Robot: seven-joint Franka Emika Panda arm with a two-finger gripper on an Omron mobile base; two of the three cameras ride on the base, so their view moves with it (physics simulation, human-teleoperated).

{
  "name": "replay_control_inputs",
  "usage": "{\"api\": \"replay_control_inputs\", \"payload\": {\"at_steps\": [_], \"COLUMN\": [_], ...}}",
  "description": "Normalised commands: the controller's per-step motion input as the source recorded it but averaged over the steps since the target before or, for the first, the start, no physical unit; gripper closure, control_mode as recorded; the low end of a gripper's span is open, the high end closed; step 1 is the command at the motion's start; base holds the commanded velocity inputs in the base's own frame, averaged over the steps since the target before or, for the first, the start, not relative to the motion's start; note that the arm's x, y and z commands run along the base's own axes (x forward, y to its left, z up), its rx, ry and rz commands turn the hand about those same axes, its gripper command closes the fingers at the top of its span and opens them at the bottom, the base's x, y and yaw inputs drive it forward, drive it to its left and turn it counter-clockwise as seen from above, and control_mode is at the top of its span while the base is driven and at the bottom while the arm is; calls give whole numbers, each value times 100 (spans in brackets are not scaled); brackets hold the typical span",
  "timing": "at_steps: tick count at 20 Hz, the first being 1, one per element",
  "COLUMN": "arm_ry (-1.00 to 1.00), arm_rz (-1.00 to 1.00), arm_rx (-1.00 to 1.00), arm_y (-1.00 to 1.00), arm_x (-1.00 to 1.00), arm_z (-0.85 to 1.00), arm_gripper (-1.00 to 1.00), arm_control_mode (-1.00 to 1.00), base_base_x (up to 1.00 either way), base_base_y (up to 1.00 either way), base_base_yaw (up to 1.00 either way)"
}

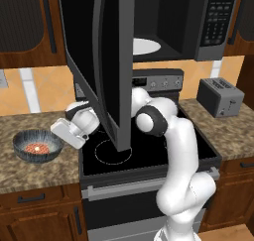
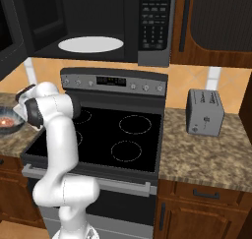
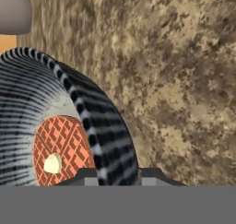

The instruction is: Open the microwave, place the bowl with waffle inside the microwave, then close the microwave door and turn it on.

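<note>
In the hand view the 2 dark fingertips (image 3: 85, 174) rise at 6 o'clock, standing astride the bowl's (image 3: 99, 126) near rim, one tip inside and one outside, closed and pinching it. The waffle (image 3: 62, 149) lies in the bowl at about 8 o'clock from the gripper (image 3: 115, 174). From the left base view the bowl sits on the counter (image 1: 30, 173) left of the stove (image 1: 149, 155). Farther off, up at 1 o'clock, the microwave (image 1: 198, 22) stands with its door (image 1: 99, 61) swung open.
</note>
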Motion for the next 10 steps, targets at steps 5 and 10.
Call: {"api": "replay_control_inputs", "payload": {"at_steps": [5, 10], "arm_ry": [-5, -18], "arm_rz": [-2, -8], "arm_rx": [0, 0], "arm_y": [-16, -56], "arm_x": [-27, -40], "arm_z": [12, 61], "arm_gripper": [100, 100], "arm_control_mode": [-100, -100], "base_base_x": [0, 0], "base_base_y": [0, 0], "base_base_yaw": [0, 0]}}
